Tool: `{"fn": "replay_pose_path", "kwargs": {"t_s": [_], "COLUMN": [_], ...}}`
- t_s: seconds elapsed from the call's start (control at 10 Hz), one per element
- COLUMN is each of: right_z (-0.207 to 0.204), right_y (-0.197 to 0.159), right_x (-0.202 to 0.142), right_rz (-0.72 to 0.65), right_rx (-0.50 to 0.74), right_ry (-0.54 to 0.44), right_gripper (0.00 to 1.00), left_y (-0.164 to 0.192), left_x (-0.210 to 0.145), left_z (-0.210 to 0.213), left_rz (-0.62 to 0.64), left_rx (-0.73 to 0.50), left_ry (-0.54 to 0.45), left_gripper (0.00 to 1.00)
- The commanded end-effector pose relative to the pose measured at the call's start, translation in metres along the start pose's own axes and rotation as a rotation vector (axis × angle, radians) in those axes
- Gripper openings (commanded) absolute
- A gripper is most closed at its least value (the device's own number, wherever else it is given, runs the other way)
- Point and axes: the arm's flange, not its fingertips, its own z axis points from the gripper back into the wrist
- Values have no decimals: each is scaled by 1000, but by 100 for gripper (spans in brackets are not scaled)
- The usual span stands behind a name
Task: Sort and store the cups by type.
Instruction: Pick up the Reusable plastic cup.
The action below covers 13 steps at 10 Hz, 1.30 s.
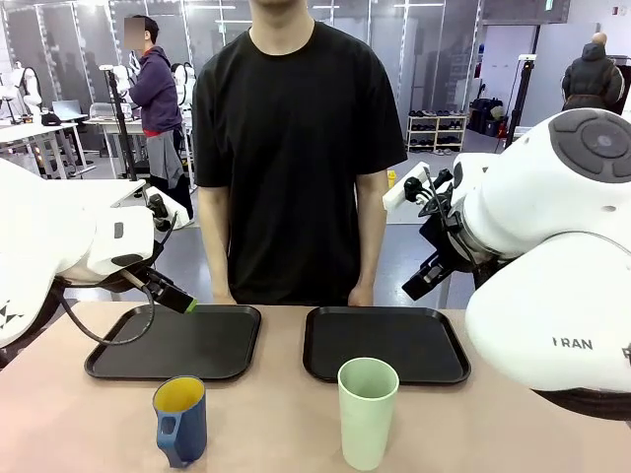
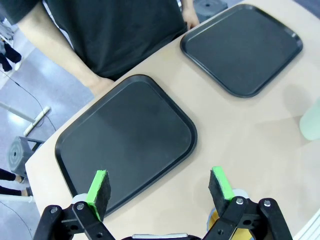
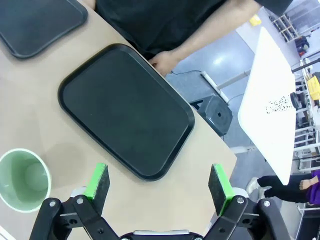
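Aloft, both end effectors [image 2: 159, 172] [image 3: 159, 167] agape, empty.

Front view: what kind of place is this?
Likely a robotics lab or test hall: a left arm and right arm, both white, flank one work table; desks loaded with gear stand far left behind; a storage rack sits on open grey floor.

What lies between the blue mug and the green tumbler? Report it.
Nothing: in the front view, the table between the blue mug and the green tumbler is bare. The left tray and the right tray lie farther back.
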Motion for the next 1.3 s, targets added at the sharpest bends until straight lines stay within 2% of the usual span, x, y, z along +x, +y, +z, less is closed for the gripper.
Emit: {"fn": "replay_pose_path", "kwargs": {"t_s": [0.0, 0.1, 0.2, 0.3, 0.5, 0.9, 1.2], "right_z": [-22, -42, -73, -96, -130, -143, -149], "right_y": [-11, -35, -60, -72, -87, -92, -94], "right_x": [-26, -33, -44, -52, -67, -74, -80], "right_rz": [-90, -114, -116, -166, -291, -356, -313], "right_rx": [-55, -95, -125, -65, -9, 27, 29], "right_ry": [30, 38, 109, 140, 209, 247, 246], "right_gripper": [100, 100, 100, 100, 100, 100, 100], "left_y": [15, 44, 79, 106, 136, 145, 141], "left_x": [-26, -34, -49, -63, -83, -91, -94], "left_z": [0, -8, -22, -36, -58, -66, -65], "left_rz": [49, 116, 146, 183, 304, 363, 345], "left_rx": [43, 68, 83, 98, 83, 82, 89], "left_ry": [8, 26, 43, 67, 137, 171, 170], "left_gripper": [100, 100, 100, 100, 100, 100, 100]}}
